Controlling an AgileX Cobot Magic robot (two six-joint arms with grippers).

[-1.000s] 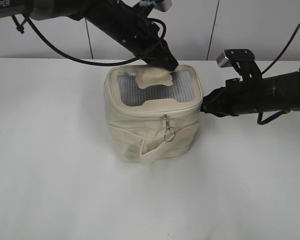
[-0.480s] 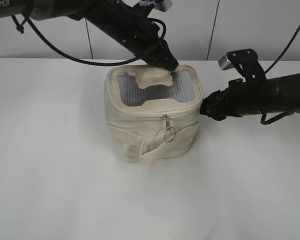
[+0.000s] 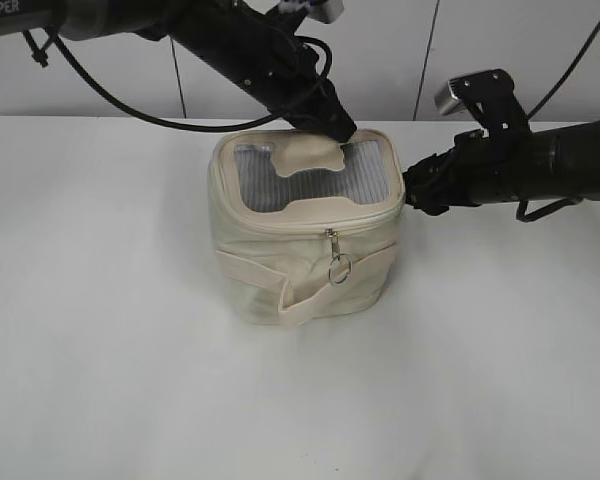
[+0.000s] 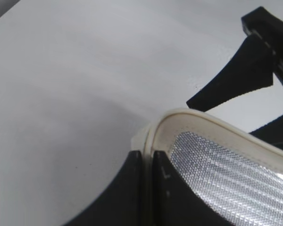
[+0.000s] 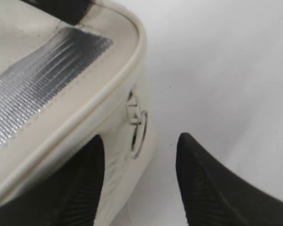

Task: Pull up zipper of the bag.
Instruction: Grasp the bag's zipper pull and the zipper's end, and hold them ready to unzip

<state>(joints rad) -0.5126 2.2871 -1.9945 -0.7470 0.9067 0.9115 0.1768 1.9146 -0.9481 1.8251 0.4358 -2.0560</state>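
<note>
The cream bag (image 3: 305,275) stands mid-table with its grey mesh lid (image 3: 310,180) facing up. The zipper track (image 3: 320,226) runs under the lid edge, and one silver pull with a ring (image 3: 338,262) hangs at the front. My left gripper (image 3: 342,130) is shut on the lid's back rim (image 4: 203,120), with both fingers (image 4: 147,160) pinching the cream edge. My right gripper (image 3: 412,195) is open at the bag's right side. In the right wrist view its fingers (image 5: 140,141) straddle the bag's corner just below the second ringed pull (image 5: 137,127), without touching it.
The wide cream strap (image 3: 310,292) wraps the bag's lower front. The white table (image 3: 130,380) spreads all round the bag, with a white wall behind. My right gripper also shows in the left wrist view (image 4: 245,70), beyond the bag's rim.
My right gripper has risen along the bag's right side, from mid-height to just under the lid edge. The left gripper and the bag have not moved.
</note>
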